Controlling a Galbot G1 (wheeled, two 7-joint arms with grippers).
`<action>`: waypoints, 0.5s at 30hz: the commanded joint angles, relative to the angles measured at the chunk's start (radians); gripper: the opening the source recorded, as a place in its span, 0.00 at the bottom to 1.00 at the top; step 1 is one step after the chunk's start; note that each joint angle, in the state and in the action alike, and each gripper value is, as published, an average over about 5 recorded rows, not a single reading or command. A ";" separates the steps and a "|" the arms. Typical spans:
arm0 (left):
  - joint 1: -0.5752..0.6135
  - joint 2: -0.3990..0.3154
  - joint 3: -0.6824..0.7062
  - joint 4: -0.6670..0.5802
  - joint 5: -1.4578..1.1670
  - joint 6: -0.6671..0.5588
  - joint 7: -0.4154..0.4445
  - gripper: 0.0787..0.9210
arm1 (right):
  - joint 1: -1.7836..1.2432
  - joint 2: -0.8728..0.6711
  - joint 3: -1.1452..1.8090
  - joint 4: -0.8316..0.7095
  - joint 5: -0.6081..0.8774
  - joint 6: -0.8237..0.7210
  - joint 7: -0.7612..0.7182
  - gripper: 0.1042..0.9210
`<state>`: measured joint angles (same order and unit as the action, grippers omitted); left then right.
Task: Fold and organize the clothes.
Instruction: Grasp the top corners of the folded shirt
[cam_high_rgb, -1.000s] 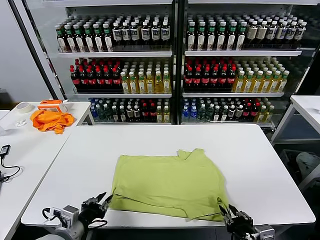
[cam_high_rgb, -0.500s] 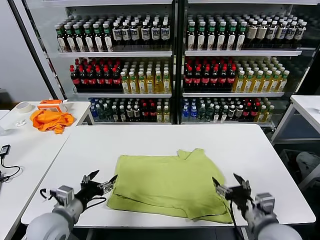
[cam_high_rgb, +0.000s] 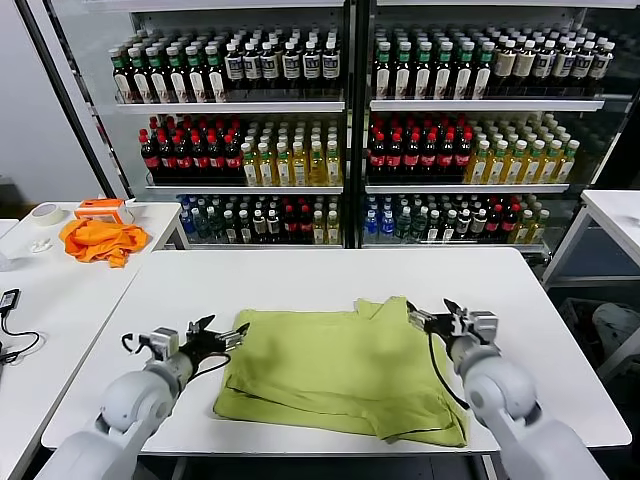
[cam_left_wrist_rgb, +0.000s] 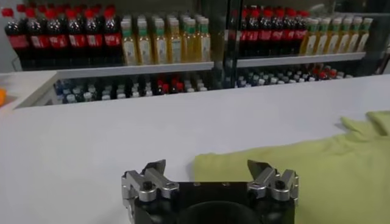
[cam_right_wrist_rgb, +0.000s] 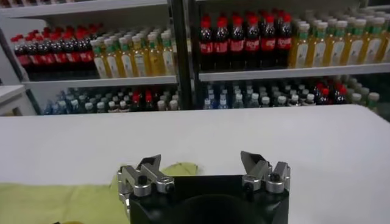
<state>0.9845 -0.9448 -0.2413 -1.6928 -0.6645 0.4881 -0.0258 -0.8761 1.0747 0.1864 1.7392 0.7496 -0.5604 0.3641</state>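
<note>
Both rounded grey arms are reached forward from the lower edge of the head view, angled inward toward each other. The left black-and-silver two-fingered gripper (cam_high_rgb: 218, 333) is held low and level, its fingers spread wide with nothing between them. The right black-and-silver two-fingered gripper (cam_high_rgb: 433, 316) is likewise carried level and slightly farther forward, its jaws also parted wide and empty. Black cables are looped beside each wrist.
</note>
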 joint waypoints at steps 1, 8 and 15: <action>-0.204 -0.025 0.110 0.248 -0.006 -0.032 0.038 0.88 | 0.183 0.124 -0.112 -0.289 -0.014 0.014 0.025 0.88; -0.213 -0.026 0.119 0.282 0.014 -0.057 0.068 0.88 | 0.190 0.160 -0.140 -0.330 -0.051 0.031 0.014 0.88; -0.181 -0.033 0.111 0.284 0.024 -0.087 0.103 0.88 | 0.193 0.161 -0.131 -0.350 -0.055 0.041 0.009 0.88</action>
<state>0.8306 -0.9710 -0.1545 -1.4777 -0.6557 0.4391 0.0356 -0.7282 1.1972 0.0851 1.4759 0.7116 -0.5278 0.3707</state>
